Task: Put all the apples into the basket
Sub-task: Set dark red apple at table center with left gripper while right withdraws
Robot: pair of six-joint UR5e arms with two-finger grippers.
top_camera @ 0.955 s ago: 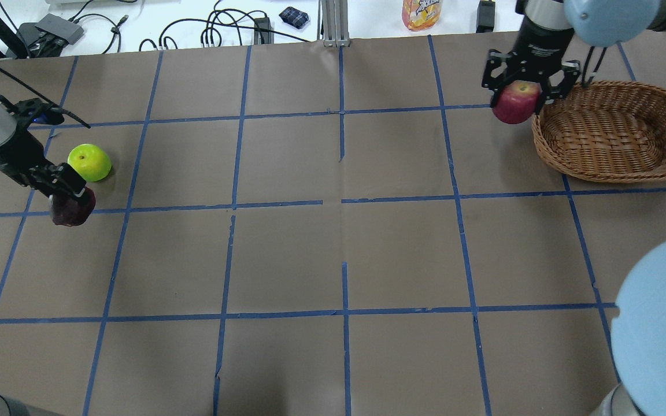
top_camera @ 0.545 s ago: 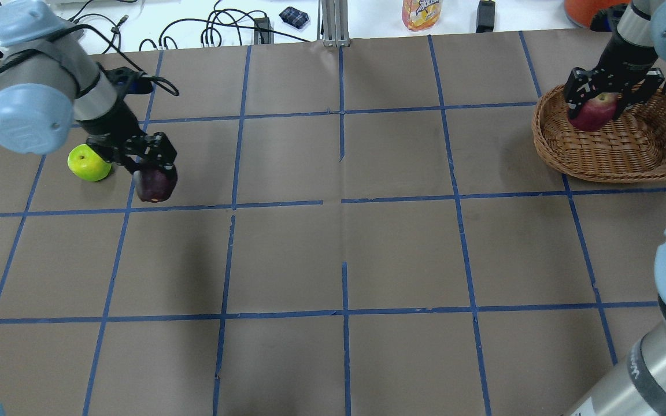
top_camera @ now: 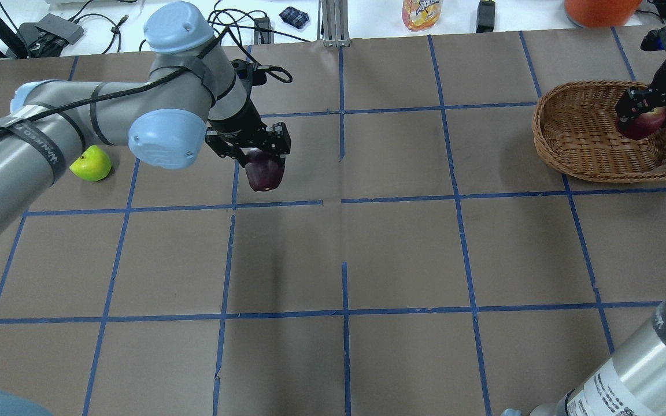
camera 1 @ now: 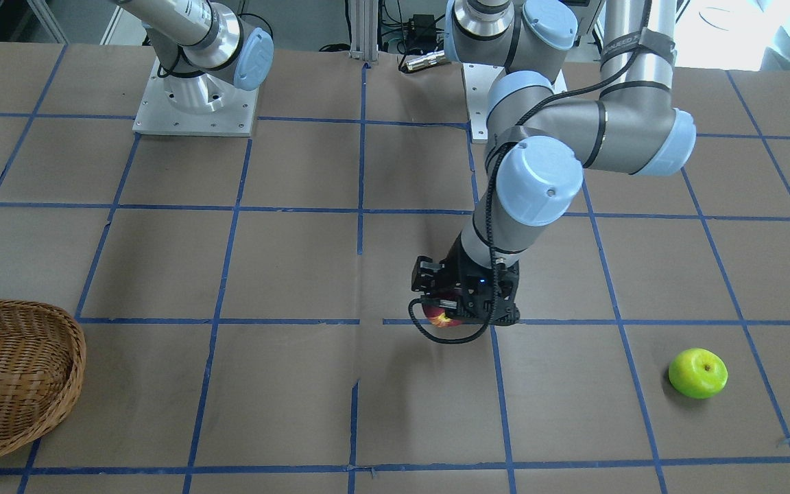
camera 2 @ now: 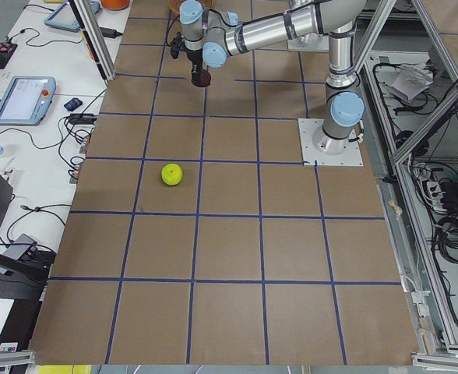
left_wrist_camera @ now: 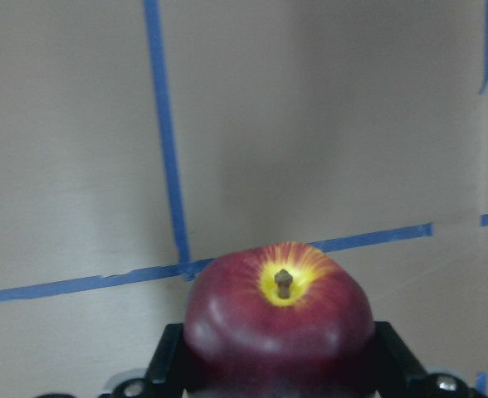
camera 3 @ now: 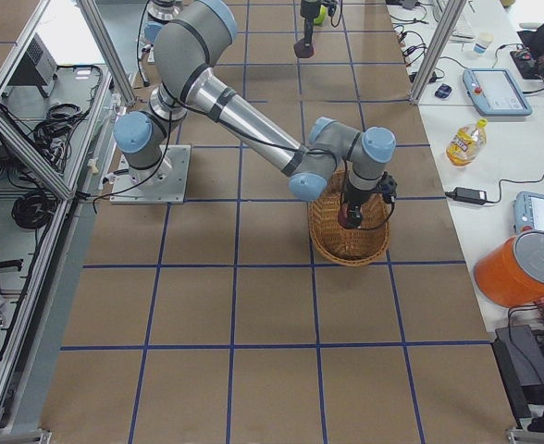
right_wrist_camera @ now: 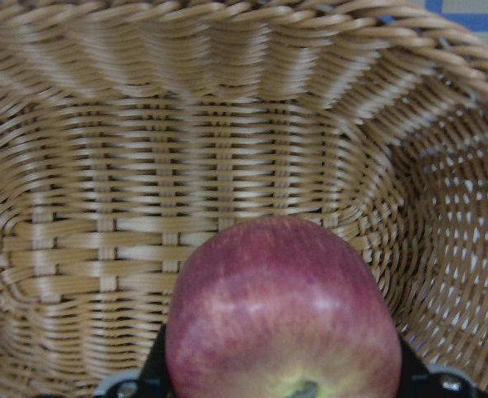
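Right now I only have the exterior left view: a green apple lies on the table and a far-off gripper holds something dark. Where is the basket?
Observer: On the robot's far right, mostly outside your frame; the overhead view shows the wicker basket there.
Visitor: Is anything in it?
Observer: The right gripper holds a red apple over its woven floor, not yet let go.
Visitor: And the dark thing?
Observer: A maroon apple, clamped in the left gripper; its wrist camera shows a yellow patch round the stem.
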